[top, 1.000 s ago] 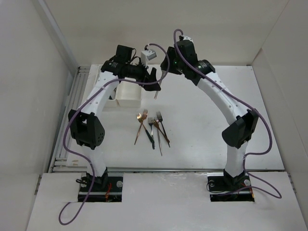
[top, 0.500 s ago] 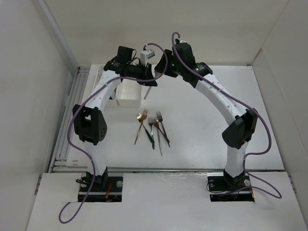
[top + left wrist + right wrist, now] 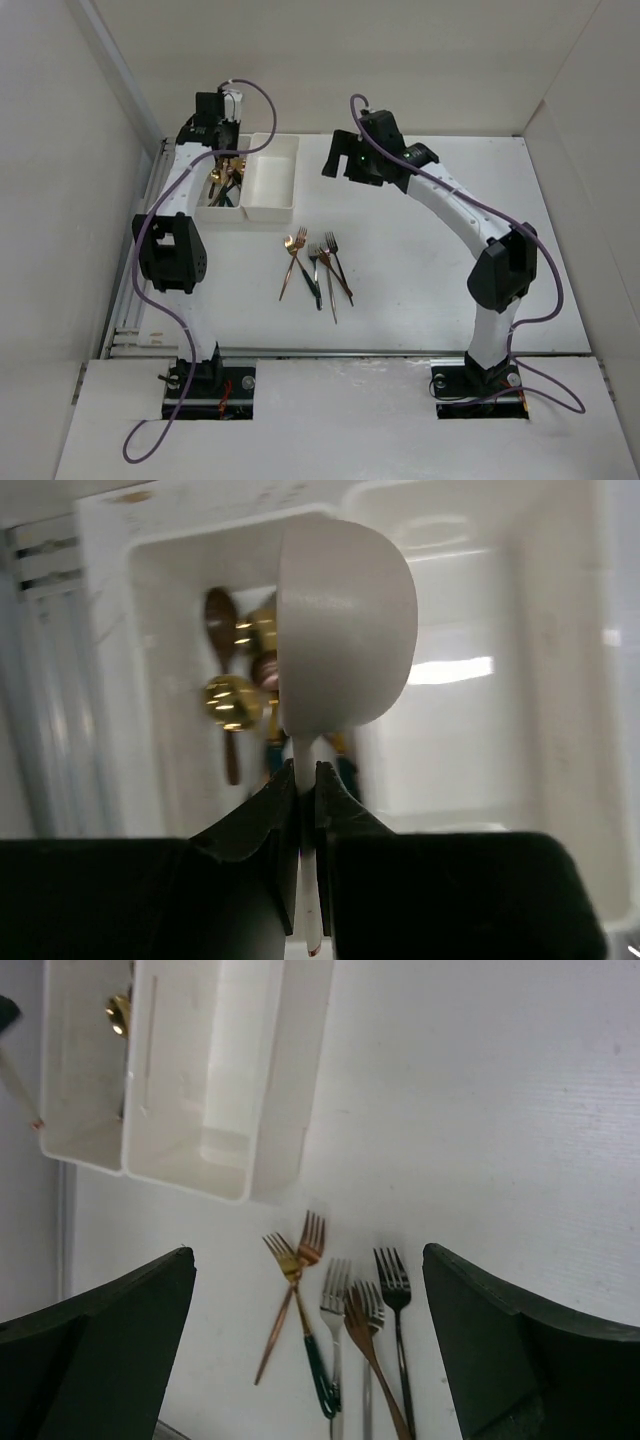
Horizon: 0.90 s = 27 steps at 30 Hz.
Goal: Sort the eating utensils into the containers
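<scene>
My left gripper (image 3: 306,770) is shut on the thin handle of a pale spoon (image 3: 345,640), whose bowl hangs over the left container (image 3: 150,680). Gold and copper spoons (image 3: 232,695) lie in that bin. In the top view the left gripper (image 3: 224,160) is over the left container (image 3: 203,208), beside the right container (image 3: 272,180). Several forks (image 3: 315,265) lie mid-table in copper, gold, silver and black. My right gripper (image 3: 308,1252) is open, high above the forks (image 3: 340,1330), with nothing between its fingers. From above, the right gripper (image 3: 338,165) hangs right of the bins.
The right container (image 3: 230,1060) shows only its white floor. White walls enclose the table on the left, back and right. A ribbed rail (image 3: 140,270) runs along the table's left edge beside the left bin.
The left gripper shut on the spoon at mid-table, then swung left with it to over the left container. The right gripper opened, let go of the spoon and drew back.
</scene>
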Each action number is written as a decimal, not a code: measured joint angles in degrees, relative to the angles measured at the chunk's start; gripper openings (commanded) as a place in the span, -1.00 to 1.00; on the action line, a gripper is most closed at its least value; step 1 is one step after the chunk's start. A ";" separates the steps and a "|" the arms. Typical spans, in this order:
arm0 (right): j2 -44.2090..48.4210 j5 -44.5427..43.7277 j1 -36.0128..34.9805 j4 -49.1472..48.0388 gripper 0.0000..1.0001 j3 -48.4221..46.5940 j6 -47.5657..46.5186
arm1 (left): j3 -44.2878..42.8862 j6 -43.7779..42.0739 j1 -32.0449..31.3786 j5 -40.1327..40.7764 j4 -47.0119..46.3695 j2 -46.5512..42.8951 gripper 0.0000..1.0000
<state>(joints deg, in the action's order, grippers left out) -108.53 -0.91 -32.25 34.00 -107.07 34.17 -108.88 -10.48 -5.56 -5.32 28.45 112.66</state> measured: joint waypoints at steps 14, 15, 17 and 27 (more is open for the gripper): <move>-1.84 -1.42 -1.73 4.76 0.62 10.71 -5.62 | 2.99 -2.40 1.46 23.12 -7.19 10.99 0.64; -1.84 -1.66 -2.21 4.74 0.44 11.89 -5.95 | 3.21 -2.14 1.62 24.06 -7.56 10.75 0.67; -1.84 -1.73 -3.39 4.81 -0.05 14.12 -6.99 | 3.65 -1.40 2.08 26.23 -7.67 9.60 0.67; -2.75 0.94 -9.88 2.89 -0.28 25.57 -10.45 | 2.34 10.29 2.80 26.95 -4.00 -3.34 0.52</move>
<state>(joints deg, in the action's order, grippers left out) -111.28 0.03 -42.13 36.88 -81.49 23.73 -106.54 -0.19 -2.76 21.63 24.45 109.32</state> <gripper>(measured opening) 0.361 0.817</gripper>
